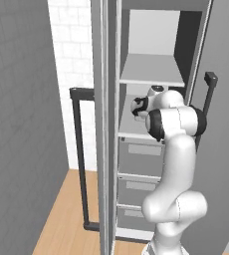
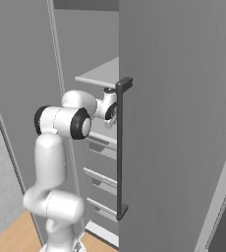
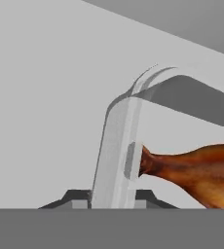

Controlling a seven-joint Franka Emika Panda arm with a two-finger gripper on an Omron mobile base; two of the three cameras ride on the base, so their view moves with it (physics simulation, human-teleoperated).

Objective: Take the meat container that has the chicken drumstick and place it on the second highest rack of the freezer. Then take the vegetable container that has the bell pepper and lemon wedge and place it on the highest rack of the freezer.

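- Now, left base view: the arm reaches into the open freezer [image 1: 136,30], its wrist between the highest rack of the freezer [image 1: 151,74] and the second highest rack of the freezer [image 1: 131,133], above the drawer fronts [image 1: 141,159].
- Right base view: the wrist passes behind the black bar handle [image 2: 121,147] on the door; the upper shelf edge sits just above it.
- Hand view: the tool [image 3: 113,200] is clenched on the thin wall of the meat container [image 3: 116,160], its fingertips [image 3: 80,202] either side of the rim. The chicken drumstick [image 3: 196,172] lies inside, its bone end touching that wall.
- Handling, as I judge it: a stiff, light tub with smooth walls that could slip; the rim by the corner is the sensible place to pinch, kept level so the loose drumstick does not roll.
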